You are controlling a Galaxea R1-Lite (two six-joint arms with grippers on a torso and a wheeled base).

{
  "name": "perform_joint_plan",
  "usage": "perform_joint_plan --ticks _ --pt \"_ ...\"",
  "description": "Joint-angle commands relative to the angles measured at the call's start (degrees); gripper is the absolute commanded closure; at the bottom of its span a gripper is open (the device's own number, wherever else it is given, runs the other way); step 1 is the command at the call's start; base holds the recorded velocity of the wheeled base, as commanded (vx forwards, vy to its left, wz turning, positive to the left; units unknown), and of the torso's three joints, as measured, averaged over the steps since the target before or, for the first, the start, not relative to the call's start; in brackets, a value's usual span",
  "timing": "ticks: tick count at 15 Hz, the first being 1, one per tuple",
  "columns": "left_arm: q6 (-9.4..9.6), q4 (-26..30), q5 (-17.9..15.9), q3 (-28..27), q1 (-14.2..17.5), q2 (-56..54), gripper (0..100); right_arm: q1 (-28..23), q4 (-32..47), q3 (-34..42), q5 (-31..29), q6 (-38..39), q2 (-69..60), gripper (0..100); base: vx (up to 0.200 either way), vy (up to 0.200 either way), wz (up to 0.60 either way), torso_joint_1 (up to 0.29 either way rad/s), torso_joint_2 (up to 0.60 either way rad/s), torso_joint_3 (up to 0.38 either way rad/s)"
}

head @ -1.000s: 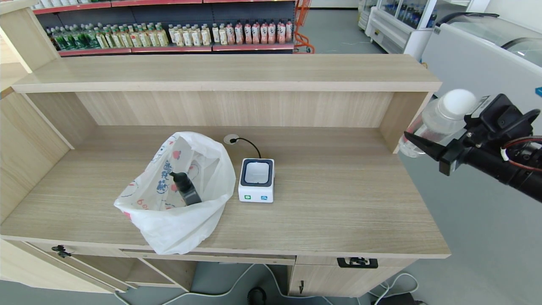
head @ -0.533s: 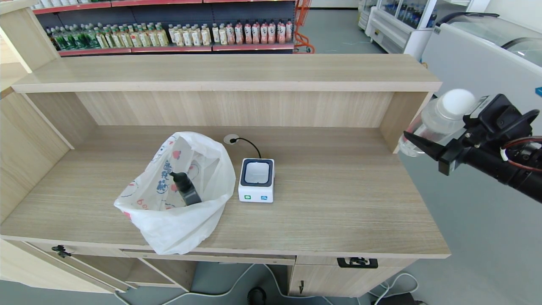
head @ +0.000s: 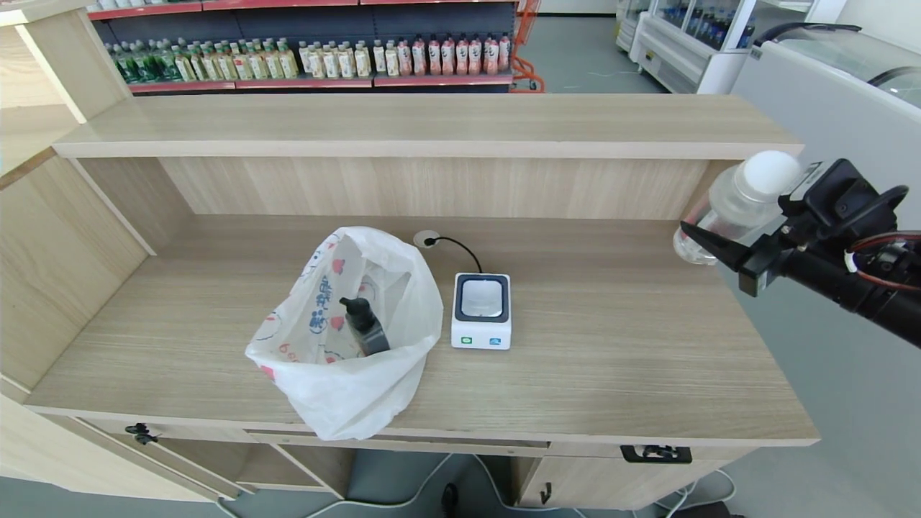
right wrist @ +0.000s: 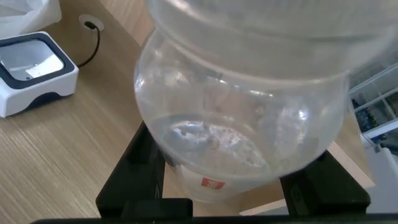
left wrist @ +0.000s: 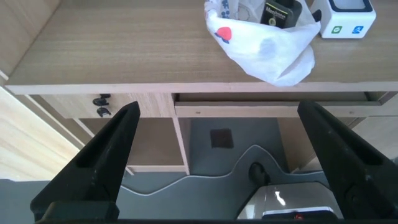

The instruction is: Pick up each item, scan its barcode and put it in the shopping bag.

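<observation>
My right gripper (head: 748,241) is shut on a clear plastic bottle (head: 730,205) with a round white cap, held in the air at the counter's far right end. The same bottle (right wrist: 242,106) fills the right wrist view, between the dark fingers (right wrist: 134,171). A white shopping bag (head: 349,334) stands open on the wooden counter (head: 611,331) and holds a dark pump bottle (head: 363,327). Just right of the bag sits the white barcode scanner (head: 481,309), also seen as the scanner (right wrist: 31,68). My left gripper (left wrist: 217,155) is open, in front of the counter's edge, higher than the counter top.
A raised wooden ledge (head: 424,122) runs along the counter's back and a side wall closes its left end. A black cable (head: 460,248) leads from the scanner to a hole in the counter. Drawers (left wrist: 267,109) lie under the front edge. Drink shelves and freezers stand behind.
The head camera has shifted, so bag, scanner and counter sit further right in the picture. The right gripper still holds the bottle at the same height by the counter's right end.
</observation>
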Motion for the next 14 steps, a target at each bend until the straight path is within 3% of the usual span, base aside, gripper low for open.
perform_joint_plan --ticks 1,8,12,14 --pt "-0.03 0.00 0.00 0.00 0.00 0.00 0 0.81 -0.13 -1.69 -0.07 -0.07 1.98 100 0.000 0.200 0.00 0.007 0.00 0.002" --pt "-0.03 0.00 0.00 0.00 0.00 0.00 0 4.85 -1.36 -9.16 0.72 -1.13 12.35 100 0.000 0.200 0.00 0.004 0.00 0.004" --pt "-0.12 0.00 0.00 0.00 0.00 0.09 0 5.91 -10.85 -11.80 5.64 -1.39 20.17 100 0.000 0.000 0.00 0.000 0.00 0.000" --pt "-0.21 0.00 0.00 0.00 0.00 0.09 0 6.17 -11.99 -12.24 6.78 -1.48 22.11 100 0.000 0.000 0.00 0.000 0.00 0.000"
